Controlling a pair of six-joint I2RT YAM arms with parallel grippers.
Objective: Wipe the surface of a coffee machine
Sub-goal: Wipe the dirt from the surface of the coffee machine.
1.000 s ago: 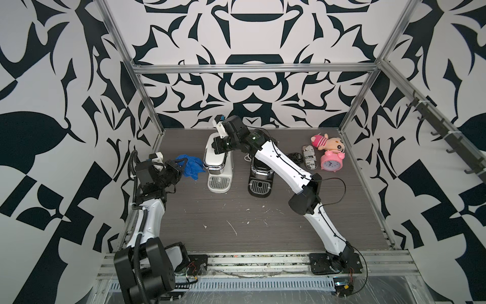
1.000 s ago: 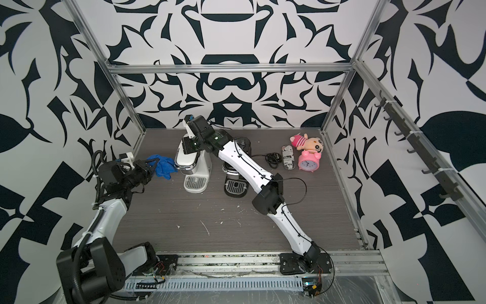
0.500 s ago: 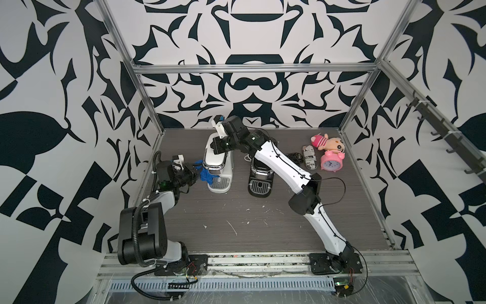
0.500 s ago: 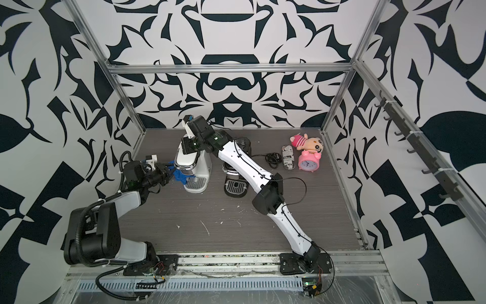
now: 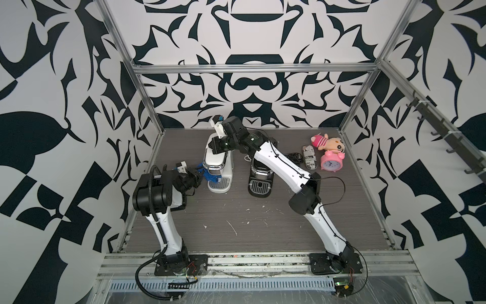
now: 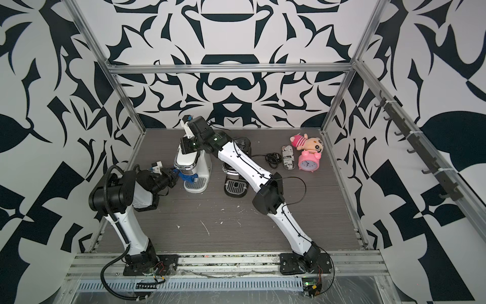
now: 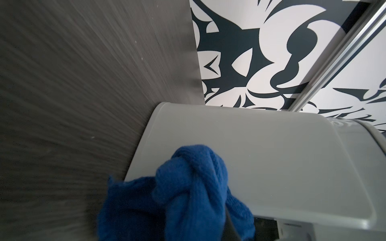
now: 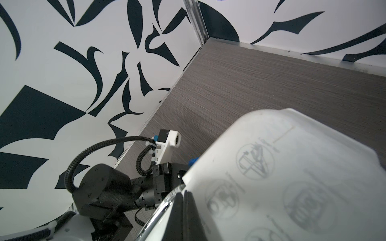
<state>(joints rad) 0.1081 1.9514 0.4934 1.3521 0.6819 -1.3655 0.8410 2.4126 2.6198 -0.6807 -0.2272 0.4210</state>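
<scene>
The white plastic coffee machine (image 5: 228, 166) with a chrome band is standing at the back left of the dark grey wood-grain table (image 5: 263, 218), just beside a black coffee machine (image 5: 259, 184) on its right. The left gripper (image 5: 196, 178) is reaching in low from the left and pinching a bunched blue knitted cloth (image 5: 210, 177), which is touching the white coffee machine beneath its chrome-banded head. In the left wrist view the cloth (image 7: 183, 187) is lying against the machine's pale side panel (image 7: 261, 156). The right gripper (image 5: 214, 146) is resting on the machine's lid, its fingers (image 8: 193, 215) pressed together with nothing between them. A pink round alarm clock (image 5: 332, 163) and a plush doll (image 5: 328, 142) are lying well apart from the machines at the back right.
</scene>
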